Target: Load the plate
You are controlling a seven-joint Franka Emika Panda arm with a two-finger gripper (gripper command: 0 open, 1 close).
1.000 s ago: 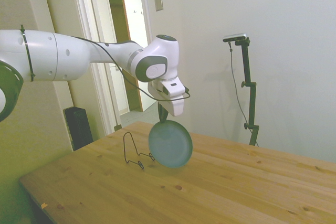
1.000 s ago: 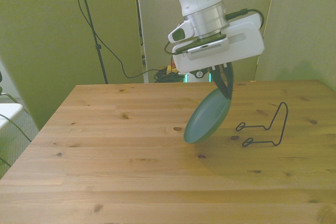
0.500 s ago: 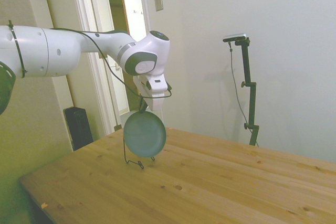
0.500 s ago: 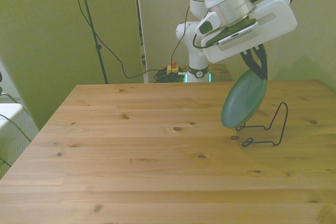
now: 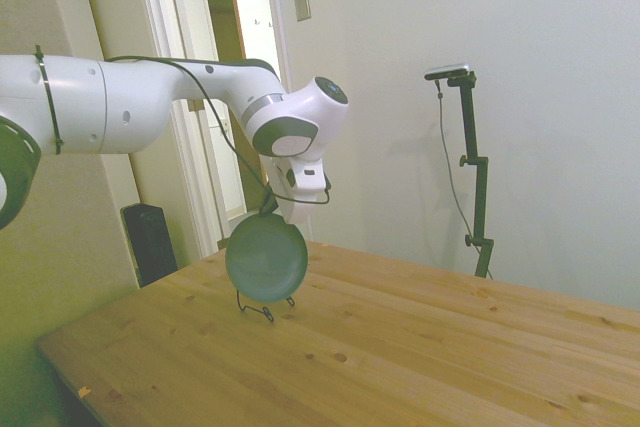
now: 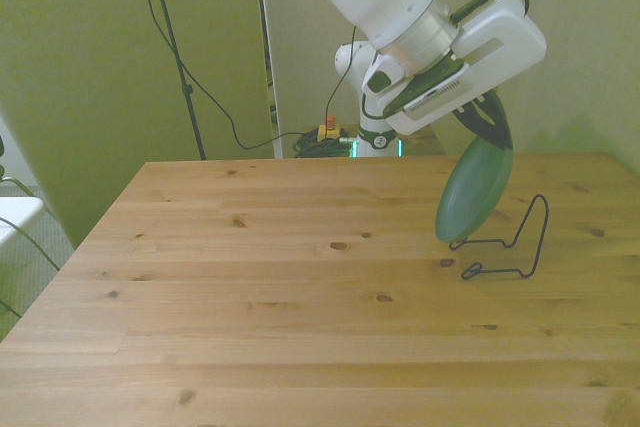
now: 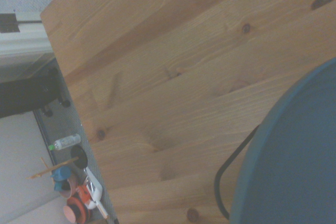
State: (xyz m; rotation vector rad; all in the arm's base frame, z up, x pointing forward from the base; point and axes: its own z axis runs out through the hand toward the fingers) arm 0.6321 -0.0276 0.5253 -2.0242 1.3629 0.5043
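The dark teal plate (image 5: pixel 266 258) (image 6: pixel 473 192) hangs on edge, nearly upright, from my gripper (image 5: pixel 270 207) (image 6: pixel 492 132), which is shut on the plate's upper rim. Its lower rim is just above the base of the thin black wire stand (image 5: pixel 256 307) (image 6: pixel 515 242) on the wooden table (image 6: pixel 250 287). In the front view the plate is over the stand's two front loops, apart from the tall back loop. From the wrist camera the plate (image 7: pixel 294 156) fills one corner, with a wire of the stand (image 7: pixel 226 177) beside its rim.
The stand is near the table's edge at the front view's right. A black box (image 5: pixel 150 242) stands on the floor beyond the table's end in the side view. Small clutter (image 7: pixel 73 187) lies on the floor past the table edge.
The arm has carried the plate from mid-table toward the front view's right, over the wire stand. In the last half second the plate sank a little and turned more upright.
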